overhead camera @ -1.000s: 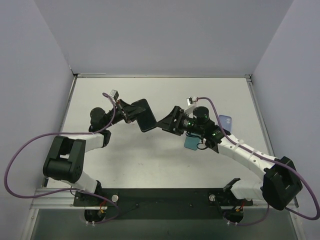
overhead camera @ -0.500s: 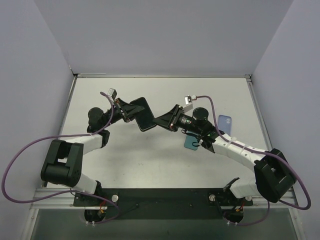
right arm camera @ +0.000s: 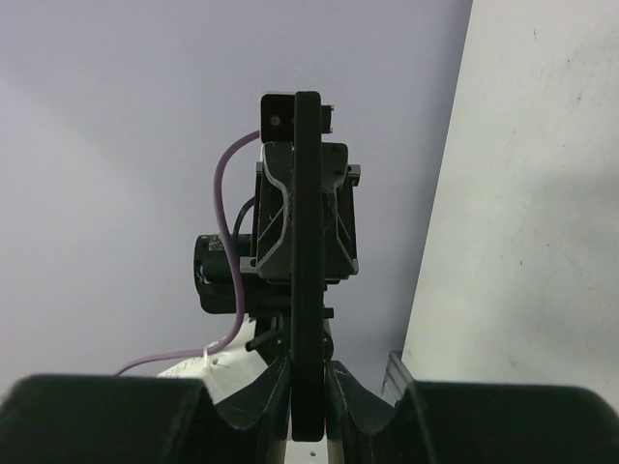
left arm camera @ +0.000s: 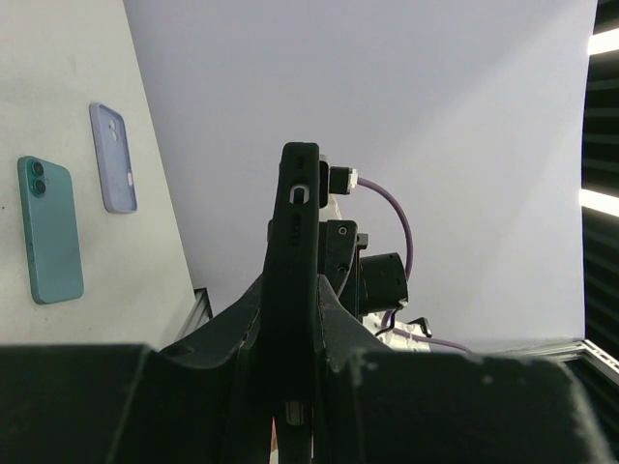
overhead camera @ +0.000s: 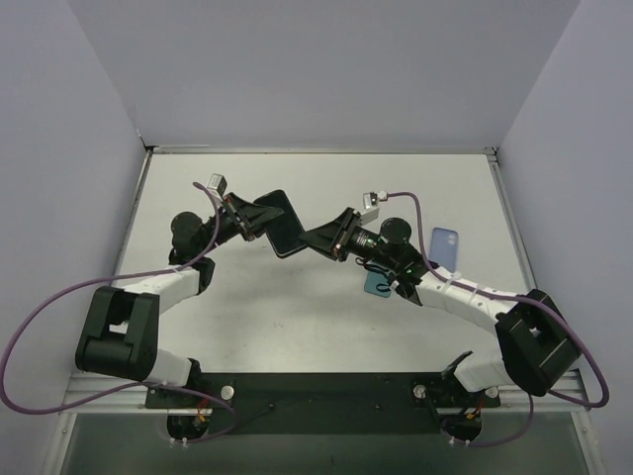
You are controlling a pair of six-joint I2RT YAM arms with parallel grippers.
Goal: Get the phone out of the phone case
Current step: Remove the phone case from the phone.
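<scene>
A black phone case (overhead camera: 283, 224) is held off the table between both arms, roughly flat. Which part of it is the phone I cannot tell. My left gripper (overhead camera: 259, 220) is shut on its left end. In the left wrist view the case's thick edge (left arm camera: 295, 251) rises out of the shut left gripper (left arm camera: 290, 387). My right gripper (overhead camera: 315, 240) is shut on the case's right end. In the right wrist view the thin edge (right arm camera: 307, 222) stands between the right gripper's fingers (right arm camera: 308, 391), and the left gripper sits behind it.
A teal phone (overhead camera: 376, 285) lies face down on the table, partly under the right arm, and shows whole in the left wrist view (left arm camera: 48, 229). A lavender case (overhead camera: 447, 244) lies further right, near the right wall (left arm camera: 113, 158).
My right gripper moved left to the black case and shut on its right end. The left arm shifted slightly up and left, still gripping the case.
</scene>
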